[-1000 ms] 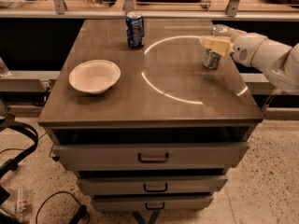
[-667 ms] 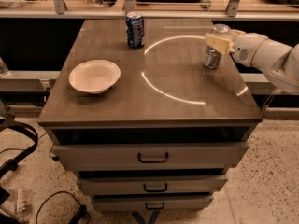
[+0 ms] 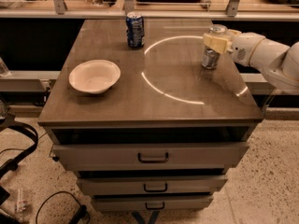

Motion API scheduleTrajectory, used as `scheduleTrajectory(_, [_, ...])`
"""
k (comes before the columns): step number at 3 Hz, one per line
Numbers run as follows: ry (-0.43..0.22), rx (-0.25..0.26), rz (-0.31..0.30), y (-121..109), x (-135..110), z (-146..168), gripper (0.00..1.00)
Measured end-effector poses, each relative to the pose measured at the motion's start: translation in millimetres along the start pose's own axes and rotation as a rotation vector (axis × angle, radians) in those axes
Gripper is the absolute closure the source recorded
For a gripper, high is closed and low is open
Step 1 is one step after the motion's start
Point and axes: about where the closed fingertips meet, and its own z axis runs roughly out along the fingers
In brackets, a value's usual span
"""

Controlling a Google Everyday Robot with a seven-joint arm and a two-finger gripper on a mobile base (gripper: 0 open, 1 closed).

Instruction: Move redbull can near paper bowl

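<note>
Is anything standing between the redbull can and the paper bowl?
Nothing visible does. The gripper holds the redbull can at the right; the bowl sits at the left, with bare tabletop between. The blue can stands farther back, off that line.

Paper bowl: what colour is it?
The paper bowl is white, camera view; the claw grips the redbull can, far right.

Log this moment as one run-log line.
claw: at redbull can, table right side | redbull can: upright, apart from paper bowl | paper bowl: table left | blue can: table rear
</note>
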Motion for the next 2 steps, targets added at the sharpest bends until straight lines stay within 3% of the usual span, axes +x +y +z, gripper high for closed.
scheduleTrajectory(1, [-0.003, -0.007, -0.028, 2, -15, 2, 1.00])
scheduleTrajectory(2, [-0.002, -0.019, -0.062, 23, -41, 0, 1.00])
